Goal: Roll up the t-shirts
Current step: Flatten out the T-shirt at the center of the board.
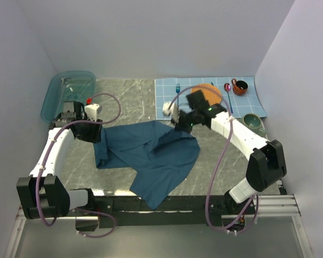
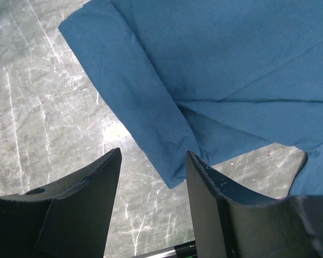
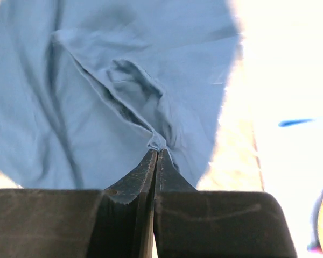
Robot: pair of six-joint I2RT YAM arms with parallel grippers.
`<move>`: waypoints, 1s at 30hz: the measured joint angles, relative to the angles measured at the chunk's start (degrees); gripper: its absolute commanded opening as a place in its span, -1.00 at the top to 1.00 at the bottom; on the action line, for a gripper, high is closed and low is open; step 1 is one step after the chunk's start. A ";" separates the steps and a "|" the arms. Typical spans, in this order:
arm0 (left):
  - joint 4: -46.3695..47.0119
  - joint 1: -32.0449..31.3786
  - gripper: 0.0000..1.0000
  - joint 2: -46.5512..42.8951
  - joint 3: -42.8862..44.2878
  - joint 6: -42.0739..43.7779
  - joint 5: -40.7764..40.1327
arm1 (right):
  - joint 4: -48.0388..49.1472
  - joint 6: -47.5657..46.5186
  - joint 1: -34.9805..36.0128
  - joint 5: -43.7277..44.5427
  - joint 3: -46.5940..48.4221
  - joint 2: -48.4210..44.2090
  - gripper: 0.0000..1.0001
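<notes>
On the grey marbled desk (image 1: pixel 124 97) the teal t-shirt (image 1: pixel 161 156) lies rumpled, rolling not begun, right pincer (image 3: pixel 157 153) clamped on its far edge, left pincer (image 2: pixel 153 161) parted and empty.

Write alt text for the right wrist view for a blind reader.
The right claw is shut, pinching a small fold of a blue t-shirt at its tips. The crumpled shirt fills most of the view; the right side is washed out by bright light.

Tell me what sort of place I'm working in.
Likely a lab test cell staged as a home table: plain walls boxing in a marble-look tabletop, a checked placemat, a t-shirt.
</notes>
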 measured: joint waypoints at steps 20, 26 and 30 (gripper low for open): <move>4.11 -9.20 -0.03 12.52 -1.05 -3.37 -10.25 | 4.09 38.88 -9.51 0.26 11.47 0.90 1.00; 4.87 -9.62 0.51 21.92 0.11 -6.21 -13.92 | 4.15 40.28 -9.55 0.48 11.54 -0.22 1.00; 4.52 -10.16 0.99 25.27 2.99 -7.63 -14.40 | 4.15 40.52 -9.55 0.50 11.54 -0.22 1.00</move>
